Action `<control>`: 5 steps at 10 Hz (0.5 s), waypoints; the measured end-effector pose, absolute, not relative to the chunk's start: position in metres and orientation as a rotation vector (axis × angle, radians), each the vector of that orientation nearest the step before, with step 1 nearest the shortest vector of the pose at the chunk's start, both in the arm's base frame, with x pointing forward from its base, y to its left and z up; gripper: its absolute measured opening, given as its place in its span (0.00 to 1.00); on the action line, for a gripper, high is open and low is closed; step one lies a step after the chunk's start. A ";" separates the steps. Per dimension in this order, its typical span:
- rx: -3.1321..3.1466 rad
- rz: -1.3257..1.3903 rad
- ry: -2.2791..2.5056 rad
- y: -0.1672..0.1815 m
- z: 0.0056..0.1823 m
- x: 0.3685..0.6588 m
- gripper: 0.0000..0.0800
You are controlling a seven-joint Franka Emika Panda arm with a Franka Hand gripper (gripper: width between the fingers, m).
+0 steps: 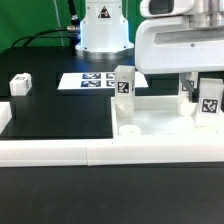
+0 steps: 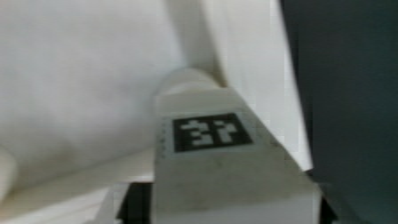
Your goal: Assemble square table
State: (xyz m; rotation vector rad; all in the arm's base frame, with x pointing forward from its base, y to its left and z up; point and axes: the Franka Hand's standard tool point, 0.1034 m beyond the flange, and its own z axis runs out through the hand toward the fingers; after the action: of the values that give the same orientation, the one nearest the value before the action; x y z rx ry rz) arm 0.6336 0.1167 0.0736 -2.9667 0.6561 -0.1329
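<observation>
The white square tabletop (image 1: 160,124) lies flat on the black table, with a round corner socket (image 1: 129,129) showing. One tagged white leg (image 1: 123,84) stands upright at the tabletop's corner on the exterior view's left. My gripper (image 1: 204,90) is shut on a second tagged leg (image 1: 209,103) and holds it upright over the tabletop's side on the exterior view's right. In the wrist view this leg (image 2: 210,132) fills the space between my dark fingers (image 2: 141,200), with the tabletop (image 2: 80,80) below it. A third leg (image 1: 20,84) lies apart at the exterior view's left.
The marker board (image 1: 92,80) lies behind the tabletop, in front of the robot base (image 1: 103,30). A long white border rail (image 1: 60,152) runs along the front, with another rail piece (image 1: 4,116) at the exterior view's left.
</observation>
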 end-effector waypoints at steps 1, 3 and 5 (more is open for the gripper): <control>-2.949 -0.129 0.723 0.116 0.073 0.634 0.38; -2.792 -0.061 1.204 0.115 0.073 0.630 0.37; -2.495 -0.019 1.683 0.118 0.072 0.629 0.37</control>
State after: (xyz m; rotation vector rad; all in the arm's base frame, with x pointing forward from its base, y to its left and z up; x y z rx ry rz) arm 0.6289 0.1179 0.0721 -2.4953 1.6835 -0.0192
